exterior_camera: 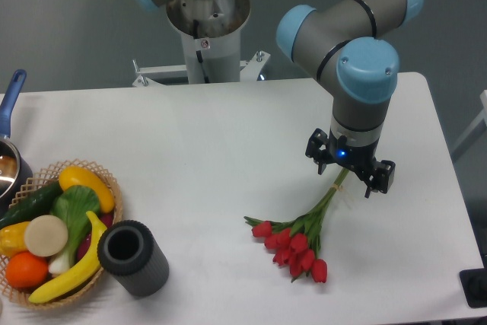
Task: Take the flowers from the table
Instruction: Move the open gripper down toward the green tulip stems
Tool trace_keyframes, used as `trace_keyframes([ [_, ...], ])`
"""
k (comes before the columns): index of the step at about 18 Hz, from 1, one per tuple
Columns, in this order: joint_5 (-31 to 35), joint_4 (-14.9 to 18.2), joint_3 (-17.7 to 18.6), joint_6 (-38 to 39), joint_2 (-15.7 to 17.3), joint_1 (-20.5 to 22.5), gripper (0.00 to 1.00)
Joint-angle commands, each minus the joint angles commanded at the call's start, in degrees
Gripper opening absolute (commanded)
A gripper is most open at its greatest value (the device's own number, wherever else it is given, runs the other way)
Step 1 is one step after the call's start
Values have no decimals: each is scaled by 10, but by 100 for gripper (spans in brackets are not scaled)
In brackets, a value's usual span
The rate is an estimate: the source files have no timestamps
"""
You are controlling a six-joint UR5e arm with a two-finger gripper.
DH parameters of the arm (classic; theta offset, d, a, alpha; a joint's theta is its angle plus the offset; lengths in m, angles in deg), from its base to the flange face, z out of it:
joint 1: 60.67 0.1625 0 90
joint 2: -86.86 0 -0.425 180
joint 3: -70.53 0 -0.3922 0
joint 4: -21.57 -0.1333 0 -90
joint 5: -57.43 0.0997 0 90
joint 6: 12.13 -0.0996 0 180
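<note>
One flowers (300, 240) bunch: stems upper-right, blooms lower-left.

Red flowers (293, 247) (green stems), white table (190, 142).

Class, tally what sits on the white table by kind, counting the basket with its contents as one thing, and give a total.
Bunches of flowers: 1
Wicker baskets of produce: 1
Dark cylinders: 1
Pots with a blue handle: 1
Total: 4
</note>
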Motion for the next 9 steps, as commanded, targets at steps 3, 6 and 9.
trace_keyframes([
  [3, 0, 0, 1, 0, -1, -1, 100],
  [6, -1, 0, 2, 0, -1, -3, 100],
  [9, -3, -10, 29, 0, 0, -2, 100],
])
